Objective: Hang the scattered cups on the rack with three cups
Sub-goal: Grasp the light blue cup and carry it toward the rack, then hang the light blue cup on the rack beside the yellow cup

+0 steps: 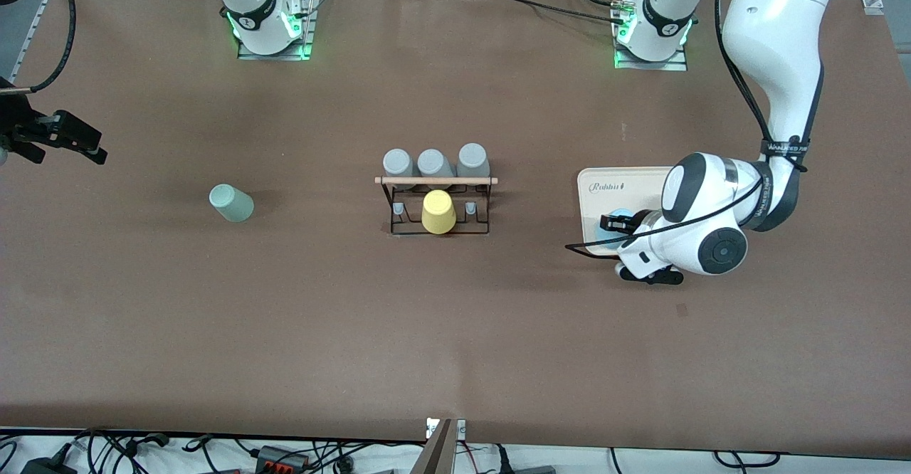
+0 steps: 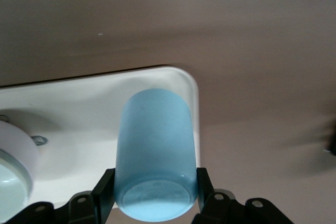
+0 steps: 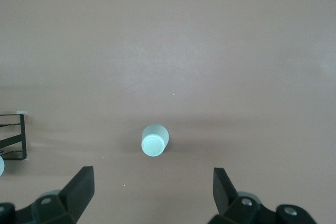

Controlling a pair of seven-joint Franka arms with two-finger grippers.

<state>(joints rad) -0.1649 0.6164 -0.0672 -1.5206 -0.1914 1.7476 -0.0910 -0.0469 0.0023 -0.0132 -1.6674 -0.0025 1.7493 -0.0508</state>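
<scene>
Under the left gripper (image 1: 618,230), half-hidden blue cup (image 1: 611,229).

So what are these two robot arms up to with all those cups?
They're hanging cups on the rack, which already carries three grey cups and a yellow one. The left claw is closed around a blue cup above the cream tray. The right claw waits open above the table; the green cup sits untouched toward its end.

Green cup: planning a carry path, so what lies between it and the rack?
Nothing. The front view shows only bare table between the green cup and the rack.
</scene>
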